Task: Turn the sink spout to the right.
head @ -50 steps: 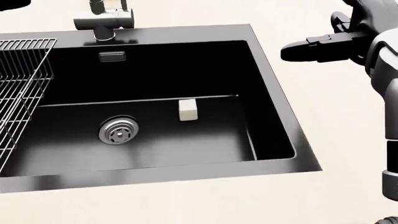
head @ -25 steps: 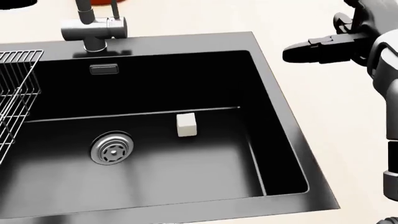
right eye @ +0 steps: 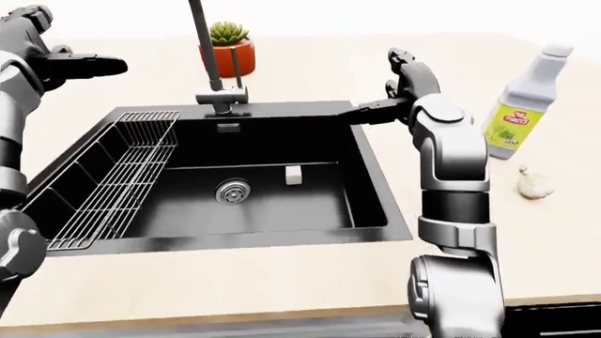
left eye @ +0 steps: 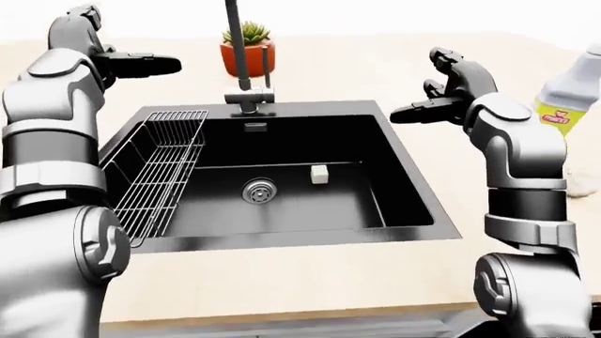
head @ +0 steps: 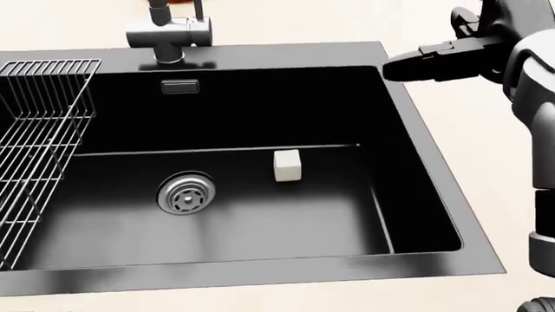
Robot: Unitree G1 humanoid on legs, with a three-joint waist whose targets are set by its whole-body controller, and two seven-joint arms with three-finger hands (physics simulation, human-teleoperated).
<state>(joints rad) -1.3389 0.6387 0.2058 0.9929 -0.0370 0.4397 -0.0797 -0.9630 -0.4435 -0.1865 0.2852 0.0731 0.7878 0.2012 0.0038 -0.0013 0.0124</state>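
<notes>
So in the left-eye view, the spout (left eye: 237, 42) rises straight up from its base at the sink's (left eye: 413, 211) 12 o'clock rim. A rack (left eye: 160, 176) hangs inside at 9 o'clock. The left hand (left eye: 132, 65) hovers up at 10 o'clock, fingers straight and apart, holding nothing.

Head view: the right hand (head: 438, 62) sits off the 2 o'clock corner, fingers spread, empty. A sponge (head: 287, 165) lies beside the drain (head: 185, 193).

Right-eye view: a bottle (right eye: 519, 113) stands at 3 o'clock, a plant (right eye: 228, 46) at 12.

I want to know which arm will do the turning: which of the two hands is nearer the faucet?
The left hand, held up at the sink's back left. The right hand is further from the faucet, off the sink's right rim.
</notes>
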